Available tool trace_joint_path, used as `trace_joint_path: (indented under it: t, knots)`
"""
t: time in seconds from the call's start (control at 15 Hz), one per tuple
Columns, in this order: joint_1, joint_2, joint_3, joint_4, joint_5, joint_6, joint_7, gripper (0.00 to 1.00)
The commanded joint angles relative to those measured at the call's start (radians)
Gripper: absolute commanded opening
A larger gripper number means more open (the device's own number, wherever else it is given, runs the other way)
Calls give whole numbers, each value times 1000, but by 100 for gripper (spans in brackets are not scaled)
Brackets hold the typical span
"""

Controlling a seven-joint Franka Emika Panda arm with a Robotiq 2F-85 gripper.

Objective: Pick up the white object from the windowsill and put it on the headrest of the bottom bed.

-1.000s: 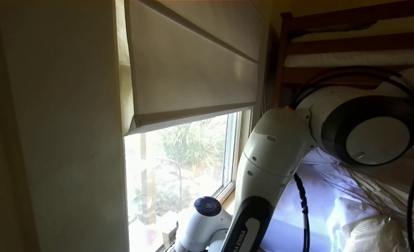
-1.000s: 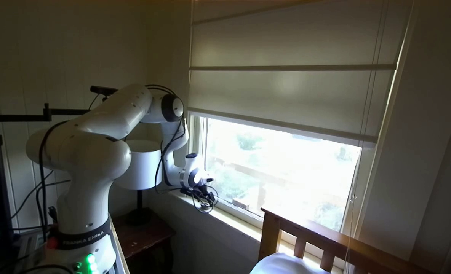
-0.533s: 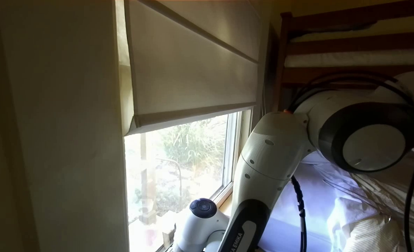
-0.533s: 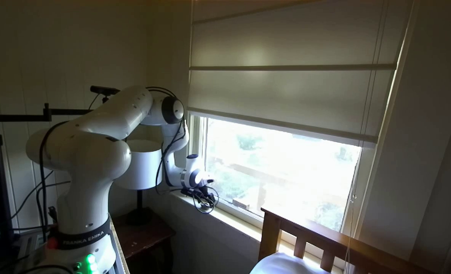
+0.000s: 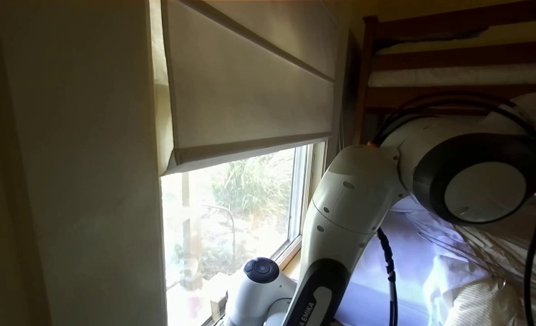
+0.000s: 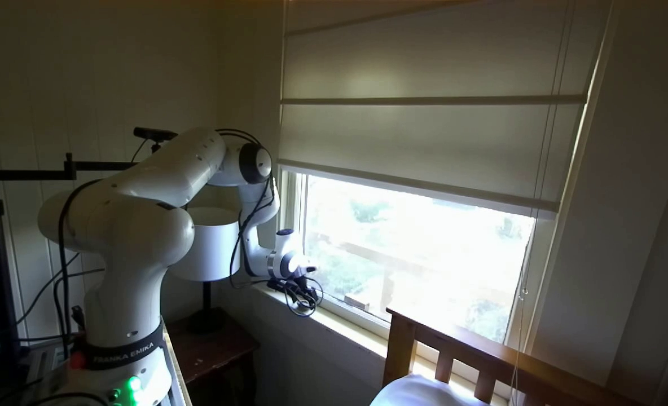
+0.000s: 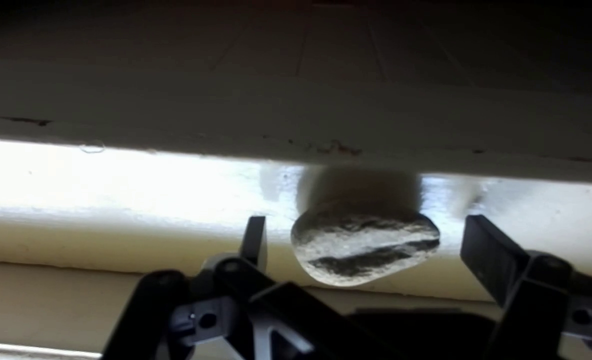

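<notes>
The white object is a grey-white stone with dark bands (image 7: 366, 250), lying on the windowsill (image 7: 126, 180) in the wrist view. It casts a dark shadow across the ledge. My gripper (image 7: 366, 220) is open, with one finger on each side of the stone and a gap on both sides. In an exterior view the gripper (image 6: 300, 290) is low over the far-left end of the windowsill (image 6: 351, 330), and the stone cannot be made out there. The headrest (image 6: 480, 344) is the orange-brown slatted board at lower right. The bottom bed (image 5: 376, 276) shows rumpled white-lavender sheets.
The window glass and beige blind (image 6: 424, 141) stand right behind the sill. A white lamp (image 6: 212, 248) stands on a dark side table (image 6: 215, 349) beside the arm. Loose cables hang at the gripper. Blind cords (image 6: 520, 316) hang by the headrest. The upper bunk (image 5: 458, 56) is above.
The arm has sunk slightly towards the windowsill over the first half second. Since then it has barely moved.
</notes>
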State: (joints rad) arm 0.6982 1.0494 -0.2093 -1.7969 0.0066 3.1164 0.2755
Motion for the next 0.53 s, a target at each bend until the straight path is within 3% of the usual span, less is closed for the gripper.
trace_joint_path:
  t: [0.0, 0.27, 0.47]
  knots:
    - [17, 25, -11, 46, 28, -27, 14, 100]
    - [23, 28, -17, 63, 35, -29, 36, 96]
    - [22, 32, -15, 71, 35, -37, 44, 100]
